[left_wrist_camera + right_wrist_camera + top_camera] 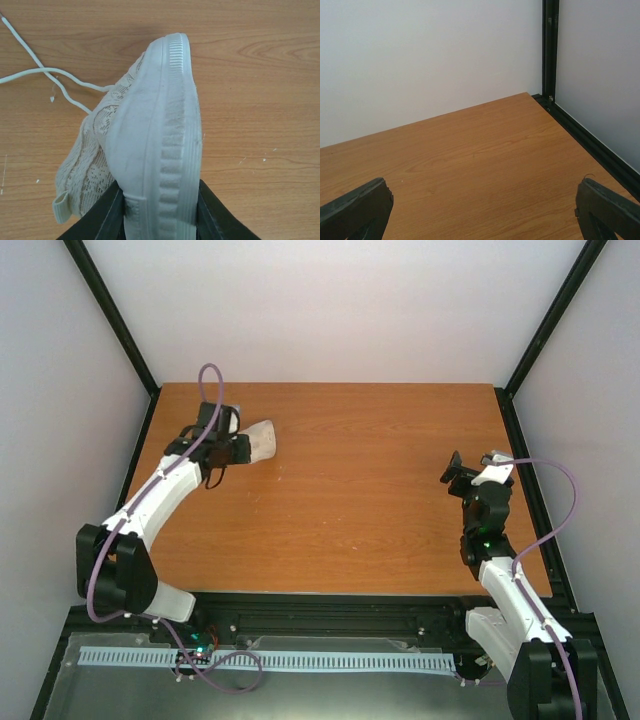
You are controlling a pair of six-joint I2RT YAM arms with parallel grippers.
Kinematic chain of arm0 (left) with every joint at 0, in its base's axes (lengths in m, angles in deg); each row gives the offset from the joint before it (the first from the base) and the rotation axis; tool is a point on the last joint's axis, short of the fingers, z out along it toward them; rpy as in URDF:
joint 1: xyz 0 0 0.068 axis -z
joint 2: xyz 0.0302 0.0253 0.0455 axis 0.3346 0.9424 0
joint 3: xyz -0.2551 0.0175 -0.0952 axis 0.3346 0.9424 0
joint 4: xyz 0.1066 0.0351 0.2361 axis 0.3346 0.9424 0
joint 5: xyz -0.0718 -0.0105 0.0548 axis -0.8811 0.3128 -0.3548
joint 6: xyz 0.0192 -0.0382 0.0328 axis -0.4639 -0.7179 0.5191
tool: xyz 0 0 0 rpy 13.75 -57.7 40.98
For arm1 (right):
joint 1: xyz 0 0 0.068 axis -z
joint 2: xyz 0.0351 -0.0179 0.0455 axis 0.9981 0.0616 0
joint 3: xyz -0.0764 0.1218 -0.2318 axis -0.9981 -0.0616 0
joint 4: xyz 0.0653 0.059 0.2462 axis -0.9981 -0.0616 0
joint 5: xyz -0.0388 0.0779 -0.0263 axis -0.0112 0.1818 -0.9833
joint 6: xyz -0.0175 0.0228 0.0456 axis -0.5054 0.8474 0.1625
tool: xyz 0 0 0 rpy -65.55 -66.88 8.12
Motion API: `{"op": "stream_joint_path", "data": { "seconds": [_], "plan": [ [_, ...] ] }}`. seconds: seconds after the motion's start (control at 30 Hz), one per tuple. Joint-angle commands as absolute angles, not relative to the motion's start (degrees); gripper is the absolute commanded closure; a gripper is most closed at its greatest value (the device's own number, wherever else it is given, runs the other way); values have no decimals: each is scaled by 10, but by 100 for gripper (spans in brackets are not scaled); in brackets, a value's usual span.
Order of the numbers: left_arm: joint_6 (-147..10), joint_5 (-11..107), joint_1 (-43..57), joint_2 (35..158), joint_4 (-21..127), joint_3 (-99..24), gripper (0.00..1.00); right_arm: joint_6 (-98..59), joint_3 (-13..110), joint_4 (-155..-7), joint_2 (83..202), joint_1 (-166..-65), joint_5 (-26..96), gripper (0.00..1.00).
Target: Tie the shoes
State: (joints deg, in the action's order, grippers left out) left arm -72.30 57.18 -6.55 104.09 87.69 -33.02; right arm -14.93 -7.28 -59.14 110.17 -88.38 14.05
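The cream canvas sneaker (262, 440) is at the far left of the table, tilted on its side. In the left wrist view its ribbed pale sole (172, 130) faces the camera, lace upper to the left. Thin white laces (45, 75) trail loose on the wood at upper left. My left gripper (160, 220) is shut on the sneaker's sole near one end, a finger on each side. In the top view the left gripper (238, 448) sits right beside the shoe. My right gripper (458, 477) is open and empty above the right side of the table; its fingertips (355, 207) show wide apart.
The wooden table (350, 510) is walled by white panels with black frame posts (550, 50) at the corners. A black rail (590, 140) runs along the right table edge near my right gripper.
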Motion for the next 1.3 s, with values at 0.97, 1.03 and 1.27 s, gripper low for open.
{"op": "stream_joint_path", "data": {
  "seconds": [0.97, 1.03, 1.27],
  "plan": [
    [-774, 810, 418, 1205, 873, -288, 12, -113, -41, -617, 1130, -882, 133, 0],
    [-774, 803, 418, 1174, 865, -280, 6, -100, -35, -623, 1132, -881, 132, 0],
    [-756, 791, 394, 1023, 833, -288, 0, -90, 6, -655, 1141, -881, 209, 0]
  ]
}}
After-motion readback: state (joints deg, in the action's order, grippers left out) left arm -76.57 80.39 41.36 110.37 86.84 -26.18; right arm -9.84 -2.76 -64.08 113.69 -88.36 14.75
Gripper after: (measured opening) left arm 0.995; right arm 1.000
